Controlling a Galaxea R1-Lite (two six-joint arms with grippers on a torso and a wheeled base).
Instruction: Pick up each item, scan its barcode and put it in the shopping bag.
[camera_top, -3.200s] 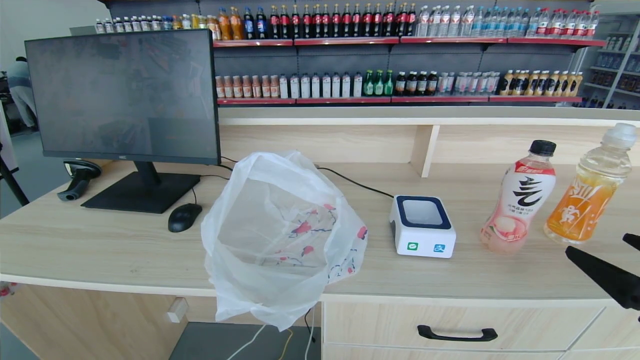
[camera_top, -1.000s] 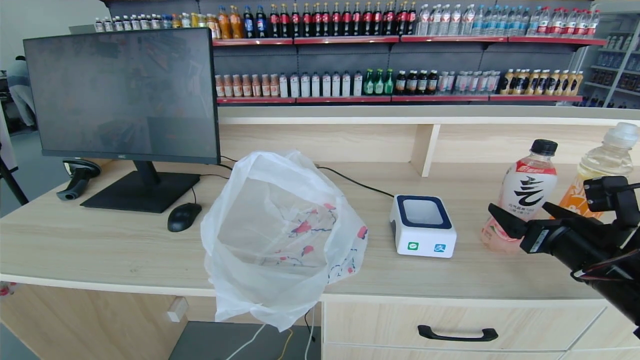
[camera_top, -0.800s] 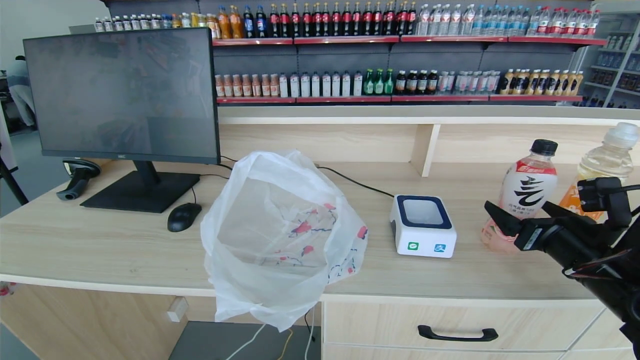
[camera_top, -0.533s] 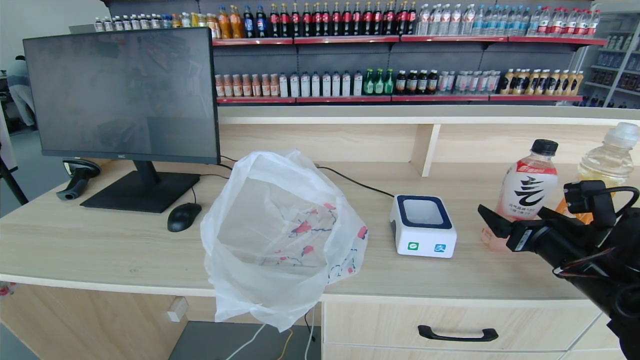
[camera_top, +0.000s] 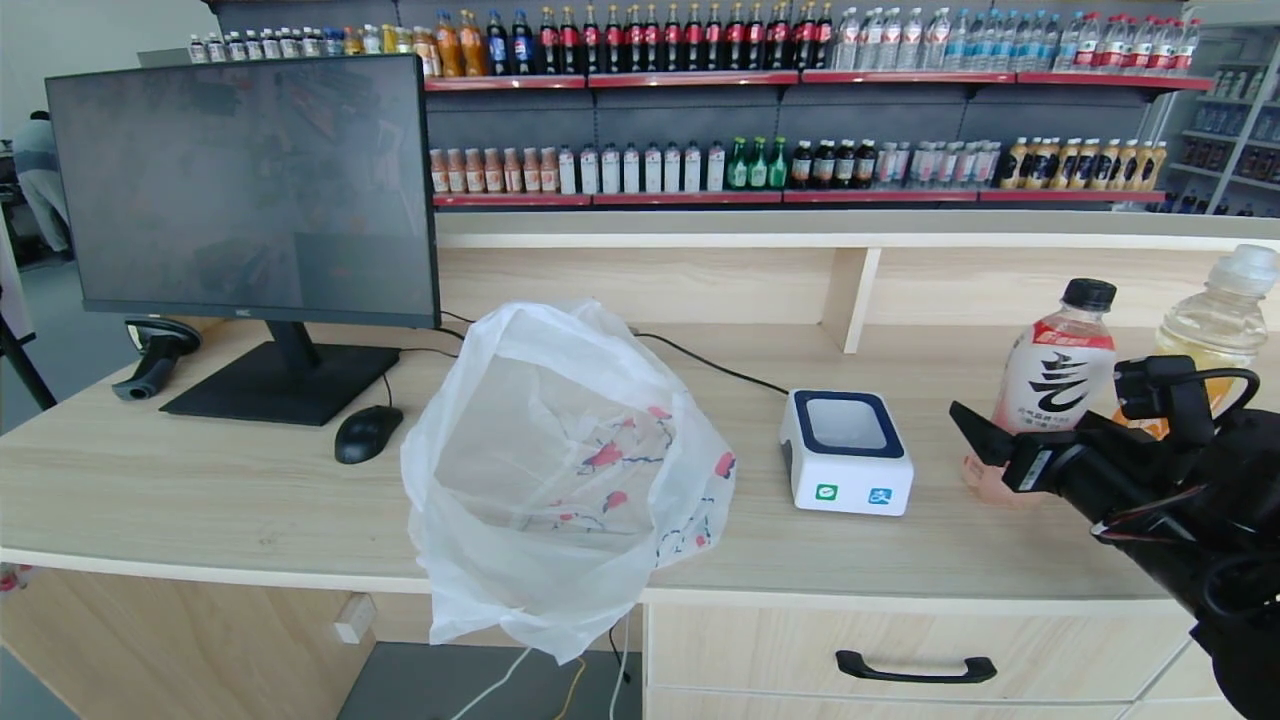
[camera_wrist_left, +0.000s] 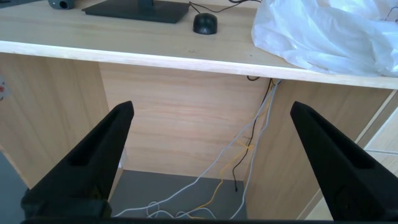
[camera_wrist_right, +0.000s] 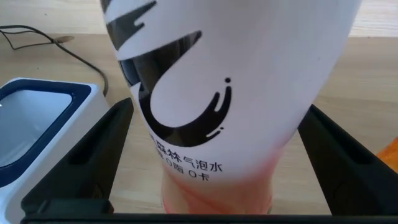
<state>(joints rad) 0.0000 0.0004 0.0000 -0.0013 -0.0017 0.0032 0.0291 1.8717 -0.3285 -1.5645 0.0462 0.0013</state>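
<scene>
Wooden counter (camera_top: 200, 500), shop shelves behind. Pink bottle (camera_top: 1045, 385) stands upright right of scanner (camera_top: 845, 450), between spread jaws of right gripper (camera_wrist_right: 217, 109), not yet pinched. Risk: one finger touches first, tall bottle tips toward scanner. Left gripper (camera_wrist_left: 211, 109) jaws also spread.

My right tool (camera_top: 1030, 445) is held out forward and to the left on my black right arm (camera_top: 1200, 520), lying nearly level, its two black fingers (camera_top: 975, 432) spread wide. My left tool (camera_wrist_left: 211, 158) hangs low, pointing forward, fingers likewise wide apart.
</scene>
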